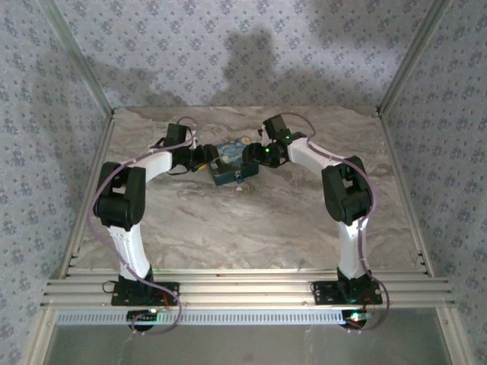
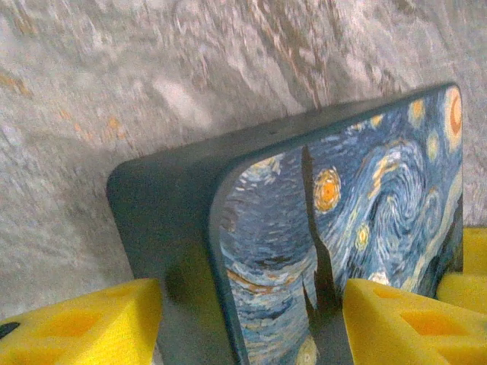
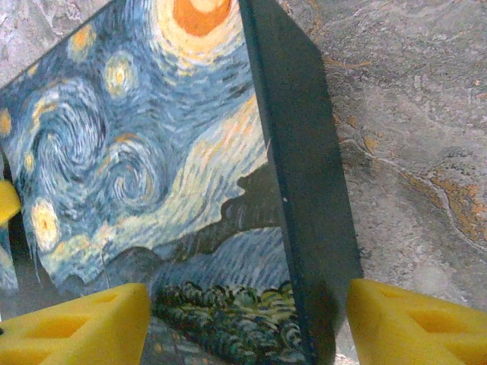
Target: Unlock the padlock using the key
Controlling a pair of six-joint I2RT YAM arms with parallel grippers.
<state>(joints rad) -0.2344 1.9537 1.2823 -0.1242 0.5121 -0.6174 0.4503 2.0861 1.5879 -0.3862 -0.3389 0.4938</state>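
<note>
The box (image 1: 232, 163) is a blocky blue body with a swirly yellow-and-white starry print, sitting at mid-table between both arms. My left gripper (image 1: 205, 158) is at its left end. In the left wrist view, the yellow fingers (image 2: 91, 323) are by the dark side and printed face of the box (image 2: 342, 205), and the left gripper (image 2: 251, 304) is part open. My right gripper (image 1: 257, 156) is at the other end. In the right wrist view, the right gripper (image 3: 247, 304) straddles the box's (image 3: 152, 152) dark edge and is part shut. The key is out of view.
The marbled tabletop (image 1: 251, 228) spreads around the block on all sides. Patterned walls and aluminium posts (image 1: 407, 68) fence the back and sides. A slotted metal rail (image 1: 243, 289) runs along the near edge by the arm bases.
</note>
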